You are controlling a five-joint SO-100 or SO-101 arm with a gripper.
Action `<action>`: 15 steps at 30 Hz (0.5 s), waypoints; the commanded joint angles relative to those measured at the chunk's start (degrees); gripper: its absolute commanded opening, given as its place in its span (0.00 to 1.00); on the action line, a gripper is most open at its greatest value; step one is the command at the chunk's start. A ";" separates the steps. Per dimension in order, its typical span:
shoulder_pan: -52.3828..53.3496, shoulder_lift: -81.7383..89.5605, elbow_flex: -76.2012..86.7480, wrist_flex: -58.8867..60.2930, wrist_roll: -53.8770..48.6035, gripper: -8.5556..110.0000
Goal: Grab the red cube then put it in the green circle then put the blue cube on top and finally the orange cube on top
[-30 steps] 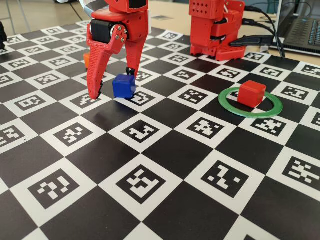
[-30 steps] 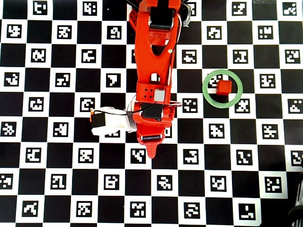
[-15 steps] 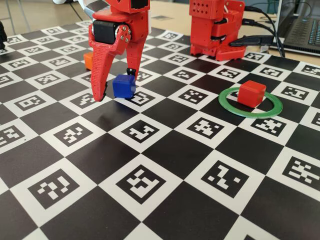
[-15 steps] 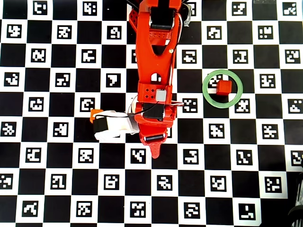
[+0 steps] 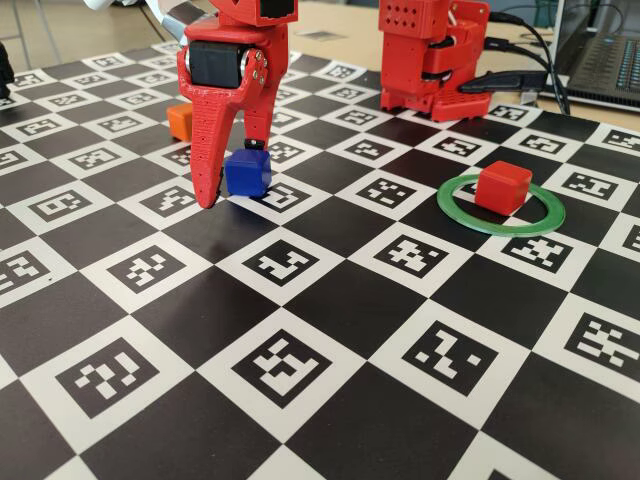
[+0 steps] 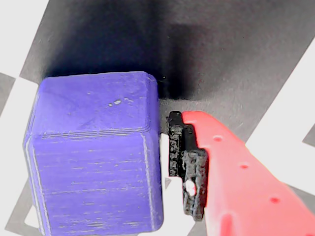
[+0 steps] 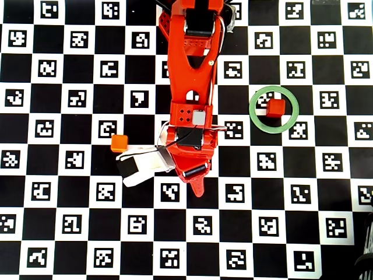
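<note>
Blue cube (image 5: 247, 172) on the counter (image 5: 330, 300), bracketed by the spread, empty end effector (image 5: 232, 185): one finger (image 5: 212, 150) just left of it, the other behind at its far side, while the red cube (image 5: 502, 187) sits in the green circle (image 5: 470, 216) well to the right.

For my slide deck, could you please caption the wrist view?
Close-up: black-padded red gripper finger beside the blue cube on the checkered board.
</note>
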 commanded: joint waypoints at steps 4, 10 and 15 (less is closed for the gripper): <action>-0.97 1.05 -0.79 0.18 -3.34 0.46; -1.14 0.70 -1.05 0.53 -3.52 0.46; -1.14 0.44 -1.41 0.62 -3.16 0.41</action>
